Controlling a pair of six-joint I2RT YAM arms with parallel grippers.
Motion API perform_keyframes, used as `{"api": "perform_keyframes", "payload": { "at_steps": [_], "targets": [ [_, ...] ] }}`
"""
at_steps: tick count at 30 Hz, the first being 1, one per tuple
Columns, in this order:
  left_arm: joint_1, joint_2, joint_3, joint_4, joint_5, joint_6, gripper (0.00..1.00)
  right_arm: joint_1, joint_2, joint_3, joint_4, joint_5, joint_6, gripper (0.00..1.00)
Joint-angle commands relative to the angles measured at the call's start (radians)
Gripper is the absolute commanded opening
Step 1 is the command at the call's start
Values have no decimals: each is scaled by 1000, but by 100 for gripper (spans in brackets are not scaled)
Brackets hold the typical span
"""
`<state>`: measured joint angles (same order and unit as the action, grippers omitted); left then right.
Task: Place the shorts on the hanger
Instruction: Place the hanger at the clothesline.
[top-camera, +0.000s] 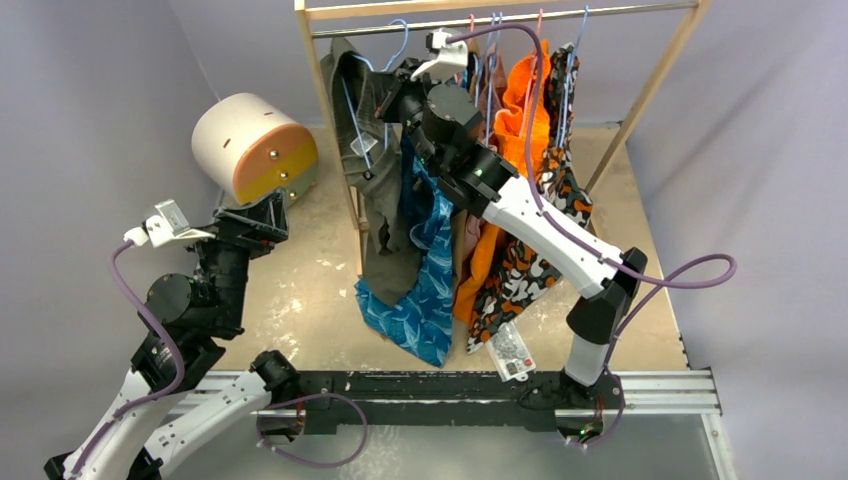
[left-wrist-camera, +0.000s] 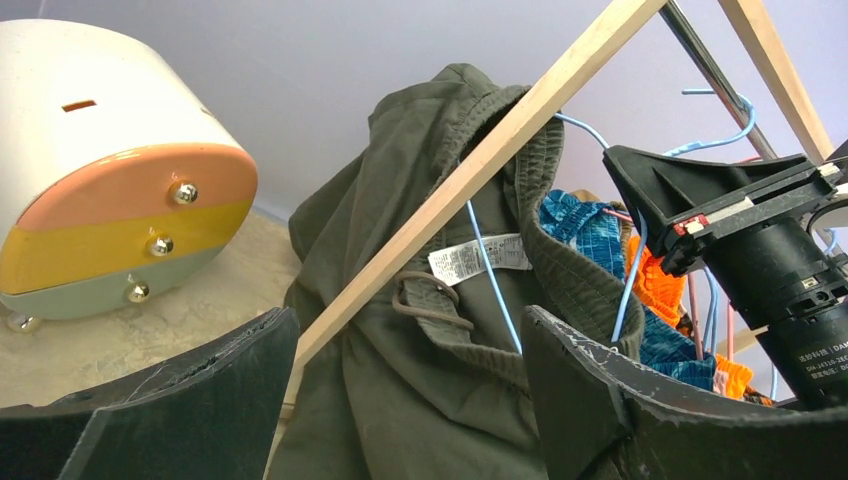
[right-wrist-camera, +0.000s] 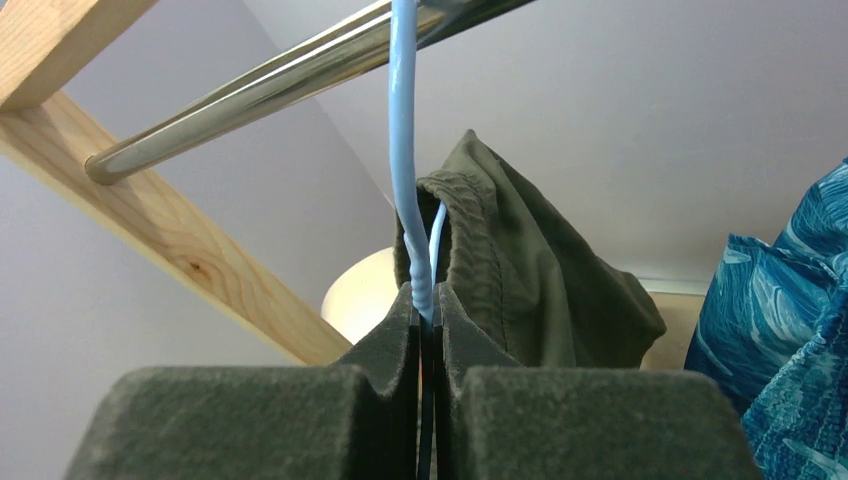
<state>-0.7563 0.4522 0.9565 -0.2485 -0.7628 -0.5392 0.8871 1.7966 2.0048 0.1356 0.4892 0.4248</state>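
The dark olive shorts (top-camera: 372, 170) hang at the left end of the rack, draped over the light-blue wire hanger (top-camera: 400, 45), whose hook goes up to the metal rail (top-camera: 560, 14). My right gripper (top-camera: 398, 92) is up by the rail. In the right wrist view, this gripper (right-wrist-camera: 427, 318) is shut on the hanger (right-wrist-camera: 403, 150) at its twisted neck, with the shorts' waistband (right-wrist-camera: 500, 260) just behind. My left gripper (left-wrist-camera: 405, 330) is open, raised and left of the shorts (left-wrist-camera: 420, 390), holding nothing. The white tag (left-wrist-camera: 480, 258) and the blue wire (left-wrist-camera: 492, 285) show inside the waist.
A round cream, orange and yellow drawer box (top-camera: 255, 148) stands at the back left. The rack's slanted wooden post (left-wrist-camera: 450, 200) crosses in front of the shorts. Blue patterned shorts (top-camera: 425, 265), orange clothes (top-camera: 520, 110) and a black-orange print (top-camera: 530, 265) hang to the right.
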Motion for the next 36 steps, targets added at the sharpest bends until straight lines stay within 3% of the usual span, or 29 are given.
{"api": "perform_keyframes", "payload": {
  "at_steps": [1, 5, 10, 17, 27, 36],
  "targets": [
    [-5, 10, 2, 34, 11, 3, 81, -4, -45, 36, 32, -76, 2, 4],
    [-5, 13, 1, 32, 13, -5, 80, -4, -89, -17, 47, -111, -23, 30],
    [-6, 19, -3, 32, 19, -17, 80, -4, -132, -37, 6, -112, -26, 45],
    [-5, 26, -10, 25, 30, -39, 80, -4, -192, -54, -62, -120, -61, 54],
    [-5, -9, -34, -26, 17, -89, 79, -4, -245, -58, -333, -212, -144, 59],
    [-6, -37, -61, -84, -4, -129, 79, -4, -225, -81, -356, -264, -115, 64]
  ]
}}
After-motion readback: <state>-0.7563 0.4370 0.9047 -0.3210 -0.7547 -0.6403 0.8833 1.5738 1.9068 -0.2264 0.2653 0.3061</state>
